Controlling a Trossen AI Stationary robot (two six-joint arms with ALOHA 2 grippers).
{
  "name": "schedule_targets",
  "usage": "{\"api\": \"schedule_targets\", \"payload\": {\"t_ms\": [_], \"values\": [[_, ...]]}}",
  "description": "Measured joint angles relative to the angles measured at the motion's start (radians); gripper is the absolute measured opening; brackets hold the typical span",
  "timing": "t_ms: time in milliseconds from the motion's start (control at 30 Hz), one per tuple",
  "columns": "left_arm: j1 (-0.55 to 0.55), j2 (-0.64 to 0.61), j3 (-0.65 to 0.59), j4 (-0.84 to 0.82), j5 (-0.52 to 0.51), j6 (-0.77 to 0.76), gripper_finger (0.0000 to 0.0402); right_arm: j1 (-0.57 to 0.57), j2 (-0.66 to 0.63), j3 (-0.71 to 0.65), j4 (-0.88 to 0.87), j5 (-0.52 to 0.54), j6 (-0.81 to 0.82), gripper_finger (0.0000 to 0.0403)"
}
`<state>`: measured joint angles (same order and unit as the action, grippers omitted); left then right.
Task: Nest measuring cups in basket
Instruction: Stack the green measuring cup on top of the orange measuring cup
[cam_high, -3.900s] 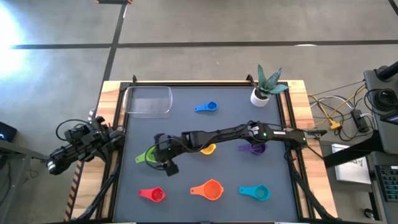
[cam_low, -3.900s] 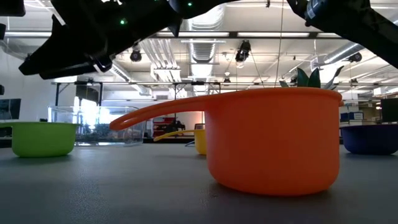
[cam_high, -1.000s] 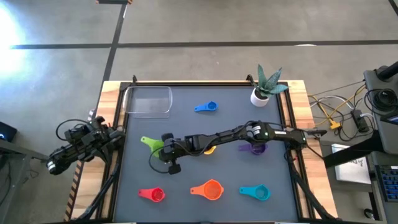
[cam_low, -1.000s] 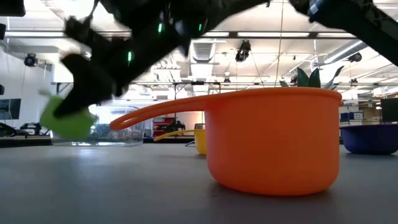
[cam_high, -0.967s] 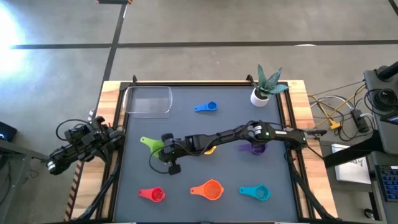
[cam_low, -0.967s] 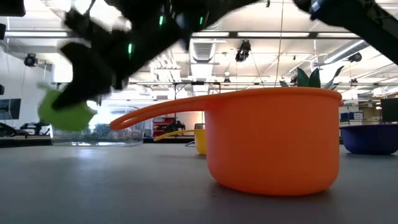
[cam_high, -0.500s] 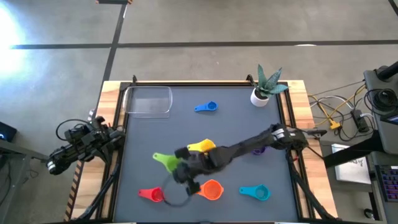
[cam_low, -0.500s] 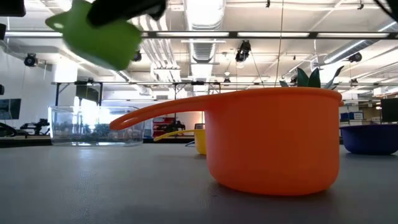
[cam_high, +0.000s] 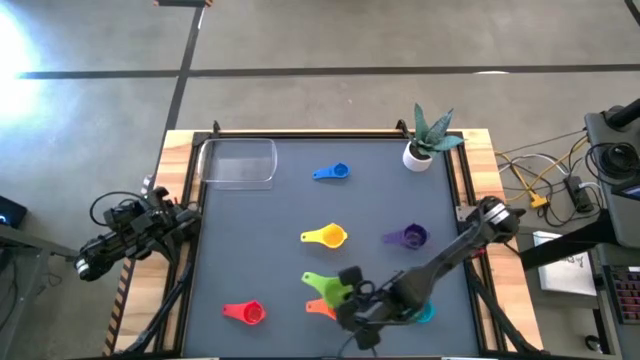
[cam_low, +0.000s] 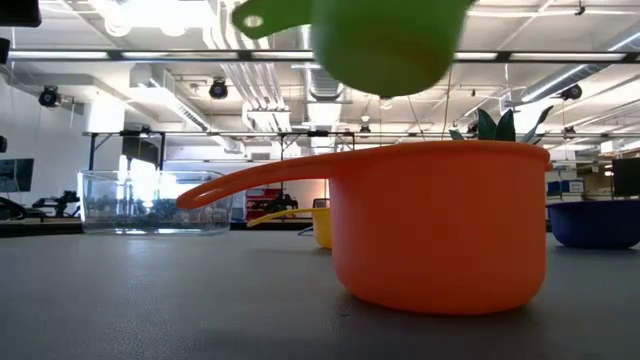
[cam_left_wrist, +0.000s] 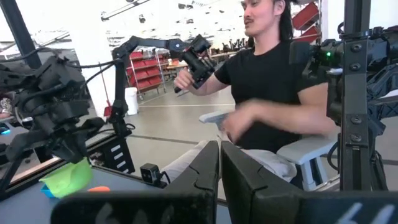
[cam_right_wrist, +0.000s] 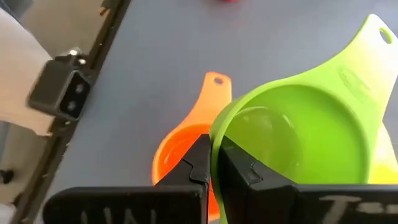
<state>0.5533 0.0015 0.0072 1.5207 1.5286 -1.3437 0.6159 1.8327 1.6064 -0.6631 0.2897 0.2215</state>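
**Green cup carried across to the orange cup**

Since a second ago we swung the right gripper (cam_high: 352, 290) from the table's left-middle over to the near edge, and the green cup (cam_high: 325, 286) came with it, lifted off the mat. The fingers were pinching the cup's rim, one inside and one outside the wall, as the right wrist view showed. In the low view the green cup (cam_low: 385, 40) hung just above the orange cup (cam_low: 440, 225), not touching it.

To do the step well, we judged: centre green over orange before lowering, keep it level, turn its handle along the orange handle (cam_right_wrist: 214, 87), and release only once it seats. A rim pinch can let the cup tip, so descend slowly. Whether green fits inside orange looked likely but we couldn't confirm it. The basket (cam_high: 238, 161) sat empty at the far left corner, well apart, so the stack has to go there later.

The left gripper (cam_left_wrist: 219, 171) stayed parked off the table's left side, fingers pressed together.

Surface: dark grey mat in a wooden frame. Yellow (cam_high: 327, 237), purple (cam_high: 409, 237), blue (cam_high: 334, 172) and red (cam_high: 246, 312) cups lay spread out; the teal cup (cam_high: 426, 315) was mostly hidden by the arm. A potted plant (cam_high: 425, 140) stood at the far right corner. Beyond was an open workshop with ceiling lights, and a seated person (cam_left_wrist: 273, 81) in a black shirt.
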Motion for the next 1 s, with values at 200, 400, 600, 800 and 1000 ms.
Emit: {"api": "schedule_targets", "payload": {"t_ms": [200, 400, 600, 800, 1000], "values": [[0.000, 0.000, 0.000, -0.003, 0.000, 0.000, 0.0000, 0.001, -0.036, -0.132, 0.085, -0.009, 0.031, 0.0008], [0.000, 0.000, 0.000, -0.006, 0.000, 0.000, 0.0000, 0.002, -0.047, -0.156, 0.138, -0.029, 0.030, 0.0008], [0.000, 0.000, 0.000, -0.006, 0.000, 0.000, 0.0000, 0.002, -0.047, -0.157, 0.156, -0.036, 0.014, 0.0008], [0.000, 0.000, 0.000, -0.007, 0.000, 0.000, 0.0000, 0.002, -0.046, -0.157, 0.170, -0.046, 0.013, 0.0008], [0.000, 0.000, 0.000, -0.007, 0.000, 0.000, 0.0000, 0.002, -0.046, -0.157, 0.175, -0.063, 0.010, 0.0008]]}}
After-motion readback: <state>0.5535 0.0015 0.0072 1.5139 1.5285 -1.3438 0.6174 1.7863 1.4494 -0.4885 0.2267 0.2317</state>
